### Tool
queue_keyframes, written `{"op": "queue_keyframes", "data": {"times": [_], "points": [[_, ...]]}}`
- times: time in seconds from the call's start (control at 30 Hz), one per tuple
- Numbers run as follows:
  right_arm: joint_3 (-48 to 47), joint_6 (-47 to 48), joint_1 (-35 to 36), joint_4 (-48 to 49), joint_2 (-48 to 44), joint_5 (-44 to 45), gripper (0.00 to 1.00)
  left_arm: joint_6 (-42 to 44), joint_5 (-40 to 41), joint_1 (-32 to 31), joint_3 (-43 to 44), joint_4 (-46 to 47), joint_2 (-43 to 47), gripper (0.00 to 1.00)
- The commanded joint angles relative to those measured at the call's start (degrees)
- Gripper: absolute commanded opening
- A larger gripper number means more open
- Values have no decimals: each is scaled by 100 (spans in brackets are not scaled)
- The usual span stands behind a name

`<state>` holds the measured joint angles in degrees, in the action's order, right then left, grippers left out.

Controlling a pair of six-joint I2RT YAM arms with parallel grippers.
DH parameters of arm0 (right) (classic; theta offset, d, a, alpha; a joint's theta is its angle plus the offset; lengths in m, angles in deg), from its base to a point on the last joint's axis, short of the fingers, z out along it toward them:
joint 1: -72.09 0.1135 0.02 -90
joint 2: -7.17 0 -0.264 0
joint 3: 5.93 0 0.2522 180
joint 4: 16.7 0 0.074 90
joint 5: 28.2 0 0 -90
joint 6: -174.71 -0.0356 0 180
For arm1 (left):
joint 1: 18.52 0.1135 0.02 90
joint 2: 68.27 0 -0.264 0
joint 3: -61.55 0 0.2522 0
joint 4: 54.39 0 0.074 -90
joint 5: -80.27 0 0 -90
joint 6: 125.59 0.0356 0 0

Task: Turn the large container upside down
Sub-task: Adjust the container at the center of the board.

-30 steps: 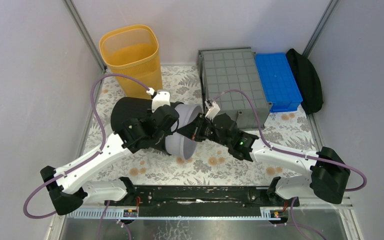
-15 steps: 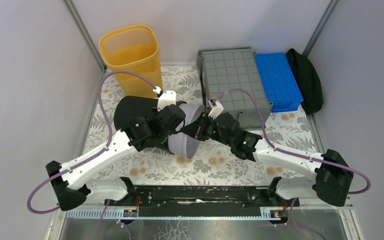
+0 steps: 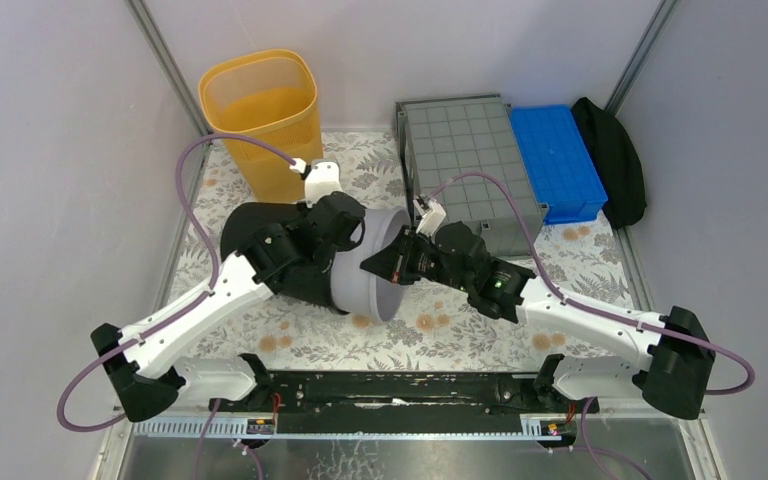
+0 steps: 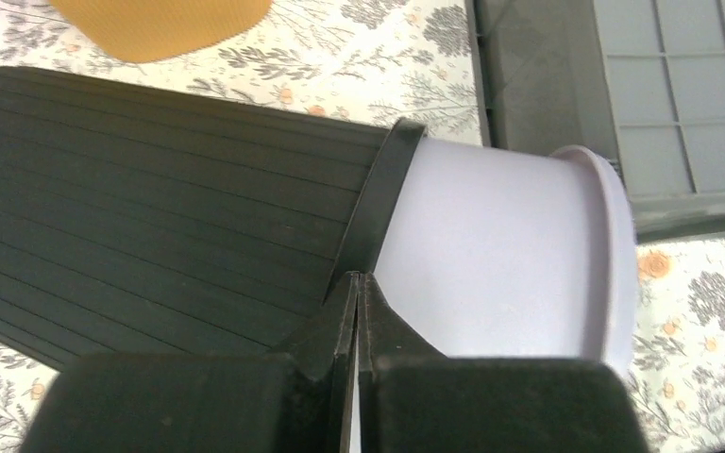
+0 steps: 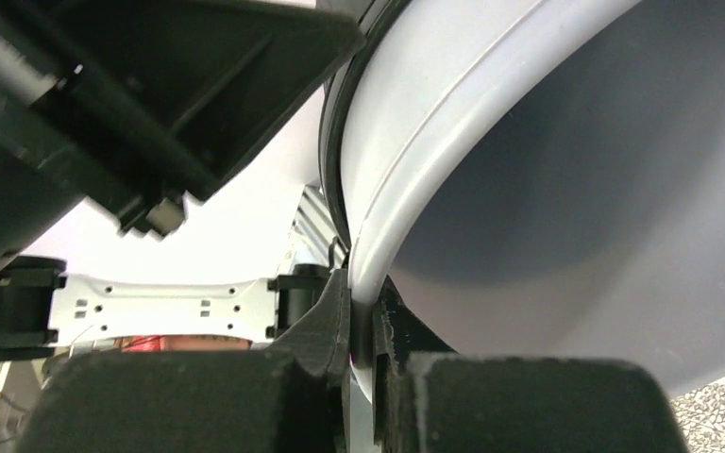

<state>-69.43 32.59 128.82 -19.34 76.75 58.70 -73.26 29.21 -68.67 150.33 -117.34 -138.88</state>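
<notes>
The crate [image 3: 468,165] is seen grid-side up just behind both grippers, untouched. The bucket [image 5: 576,189] rim is clamped by the right gripper [image 5: 361,311]; the left gripper [image 4: 356,283] is closed tight.

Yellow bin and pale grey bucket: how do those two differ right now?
The yellow bin stands upright, mouth up; the grey bucket lies on its side. The yellow bin is squarish; the grey bucket is round. No gripper holds the yellow bin, while the right gripper pinches the grey bucket's rim and its base sits inside a black ribbed bin. Both are open-topped.
</notes>
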Motion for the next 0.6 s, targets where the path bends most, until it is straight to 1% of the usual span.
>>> {"op": "queue_keyframes", "data": {"times": [0.0,0.07,0.1,0.13,0.17,0.2,0.33,0.57], "points": [[-715,161,113,604,-630,-651,0,294,1006,498,-365,-1420,-30,3],[-863,260,148,597,-446,-793,0,346,789,557,-345,-1355,44,26],[-955,322,183,561,-352,-839,0,390,632,579,-333,-1276,120,40],[-1053,418,215,524,-236,-896,0,433,427,603,-324,-1188,197,51],[-1183,531,243,419,-125,-932,0,463,263,627,-311,-1114,277,58],[-1301,664,278,297,-35,-931,0,465,105,668,-279,-1095,334,60],[-1527,903,312,49,79,-929,0,416,5,760,-194,-1244,399,62],[-1815,1250,317,-666,-398,-604,0,440,-47,1159,-344,-1203,557,61]]}}
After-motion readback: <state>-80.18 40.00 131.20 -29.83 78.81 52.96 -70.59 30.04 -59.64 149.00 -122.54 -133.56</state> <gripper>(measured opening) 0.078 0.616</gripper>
